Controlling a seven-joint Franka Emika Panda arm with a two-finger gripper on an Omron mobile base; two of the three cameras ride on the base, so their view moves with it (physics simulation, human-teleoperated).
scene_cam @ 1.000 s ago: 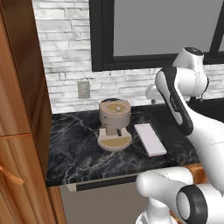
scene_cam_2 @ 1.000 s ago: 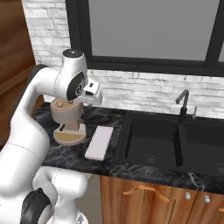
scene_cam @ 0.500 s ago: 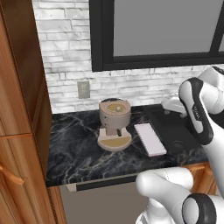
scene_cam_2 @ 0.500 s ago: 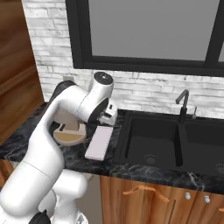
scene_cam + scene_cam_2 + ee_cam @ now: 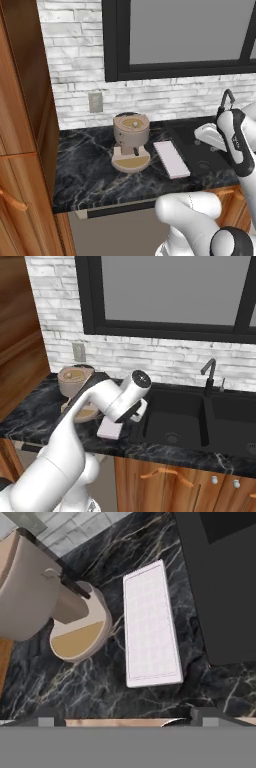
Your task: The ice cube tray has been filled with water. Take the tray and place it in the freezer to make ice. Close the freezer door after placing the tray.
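In the right base view the arm [image 5: 112,401] is covering most of the ice cube tray [image 5: 110,430], leaving one end showing beside the sink [image 5: 175,421]. In the hand view the coffee machine [image 5: 30,592], left of the tray, is running off the edge.

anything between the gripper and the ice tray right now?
Nothing visible. In the hand view the ice cube tray lies bare on the counter, with the open gripper above it. The coffee machine sits beside it, apart, and the sink on the other side.
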